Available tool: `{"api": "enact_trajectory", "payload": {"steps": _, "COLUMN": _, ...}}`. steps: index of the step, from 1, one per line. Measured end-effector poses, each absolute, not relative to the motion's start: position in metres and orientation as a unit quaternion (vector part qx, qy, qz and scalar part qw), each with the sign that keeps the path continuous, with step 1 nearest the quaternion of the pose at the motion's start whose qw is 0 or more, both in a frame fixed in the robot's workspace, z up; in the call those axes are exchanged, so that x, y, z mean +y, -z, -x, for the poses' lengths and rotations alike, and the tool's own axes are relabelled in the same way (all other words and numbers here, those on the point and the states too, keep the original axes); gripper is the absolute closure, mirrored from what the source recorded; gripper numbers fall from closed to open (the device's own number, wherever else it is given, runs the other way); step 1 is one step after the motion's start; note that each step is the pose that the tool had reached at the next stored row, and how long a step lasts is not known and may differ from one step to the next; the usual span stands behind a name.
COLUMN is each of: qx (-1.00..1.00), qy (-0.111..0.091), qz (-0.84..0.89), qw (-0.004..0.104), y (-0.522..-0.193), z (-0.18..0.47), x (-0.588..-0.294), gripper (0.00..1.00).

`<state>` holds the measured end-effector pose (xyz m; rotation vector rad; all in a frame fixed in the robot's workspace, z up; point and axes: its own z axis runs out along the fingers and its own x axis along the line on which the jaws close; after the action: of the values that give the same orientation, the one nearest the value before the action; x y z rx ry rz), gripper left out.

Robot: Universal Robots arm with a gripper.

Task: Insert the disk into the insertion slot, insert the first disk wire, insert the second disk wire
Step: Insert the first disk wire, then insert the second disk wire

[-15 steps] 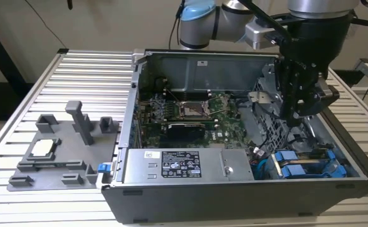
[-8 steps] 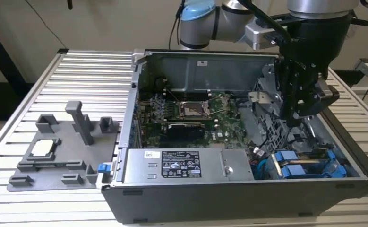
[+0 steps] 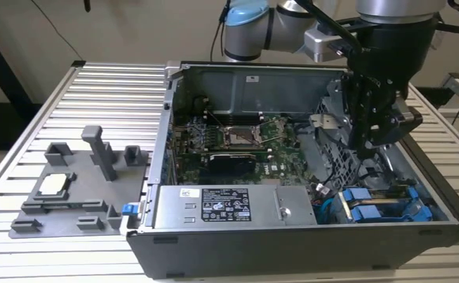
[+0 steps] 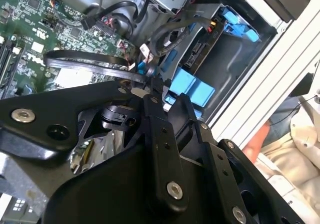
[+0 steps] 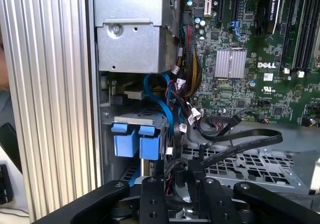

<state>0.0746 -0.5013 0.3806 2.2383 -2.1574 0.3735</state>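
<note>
Exterior view: my black tool (image 3: 373, 144) is down inside the open dark grey computer case (image 3: 292, 250), which stands on the ribbed aluminium desk (image 3: 111, 94). The tool hangs over the grey perforated sheet-metal drive cage (image 3: 335, 127) at the exterior view's right. The flat silver-grey metal disk in its bright blue plastic carrier frame (image 3: 368, 207) sits in the narrow insertion slot (image 3: 414, 206), just beside the grey labelled power-supply box (image 3: 229, 205). It is seated, as far as I can judge from its blue end tabs. A grey moulded fixture plate (image 3: 56, 206) lies on the desk, apart from the case.

Second wrist view: the tool (image 4: 167, 92) is near the disk (image 4: 192, 87) and close to a looped black flat cable (image 4: 85, 64) lying over the green motherboard (image 4: 30, 19).

First wrist view: the disk (image 5: 135, 140) is in the insertion slot (image 5: 132, 116). A blue cable (image 5: 160, 102) runs just beside it. Black wires (image 5: 240, 136) reach the tool (image 5: 180, 184). The tool is partly open.
</note>
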Motion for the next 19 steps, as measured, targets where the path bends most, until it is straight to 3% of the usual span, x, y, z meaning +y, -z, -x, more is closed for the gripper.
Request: {"api": "enact_trajectory", "payload": {"steps": 19, "qx": -0.690, "qy": -0.125, "qz": -0.713, "qw": 0.007, "y": -0.3821, "z": -0.0699, "x": -0.4993, "gripper": 0.67}}
